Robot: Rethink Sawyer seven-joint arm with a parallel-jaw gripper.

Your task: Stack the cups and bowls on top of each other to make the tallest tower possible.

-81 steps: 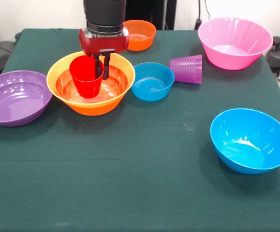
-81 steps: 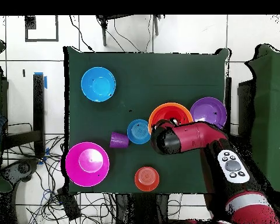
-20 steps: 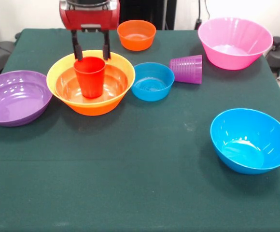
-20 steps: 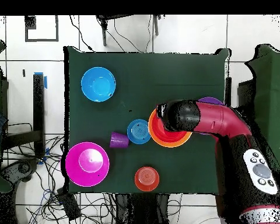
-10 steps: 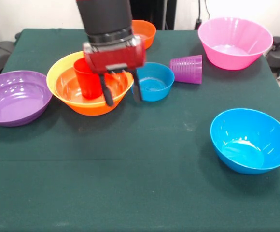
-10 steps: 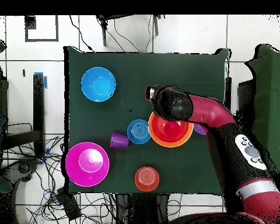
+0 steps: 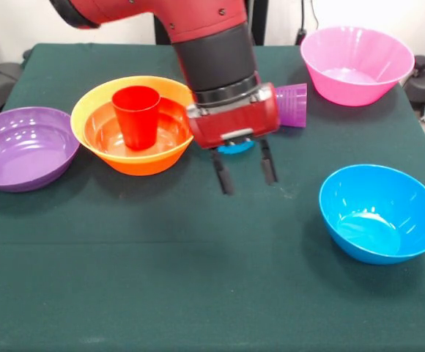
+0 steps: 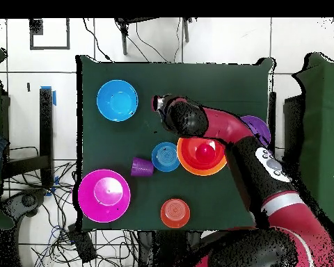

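Note:
The tower is the large orange bowl (image 7: 145, 163) with the red-orange shallow bowl (image 7: 170, 129) nested in it and the red cup (image 7: 136, 116) upright inside; it also shows in the overhead view (image 8: 191, 164). My gripper (image 7: 246, 170) is open and empty, hanging over bare cloth to the right of the tower and in front of the small blue bowl (image 7: 234, 149), which it mostly hides. The purple cup (image 7: 294, 104) lies on its side. The large blue bowl (image 7: 379, 213) sits at the front right.
The purple bowl (image 7: 23, 147) sits left of the tower. The pink bowl (image 7: 355, 64) is at the back right. The small orange bowl (image 8: 175, 213) shows only in the overhead view; the arm hides it in the front view. The table is covered in green cloth.
The gripper let go of the red cup, which stays upright in the tower. It then swung from above the tower out over the cloth toward the large blue bowl.

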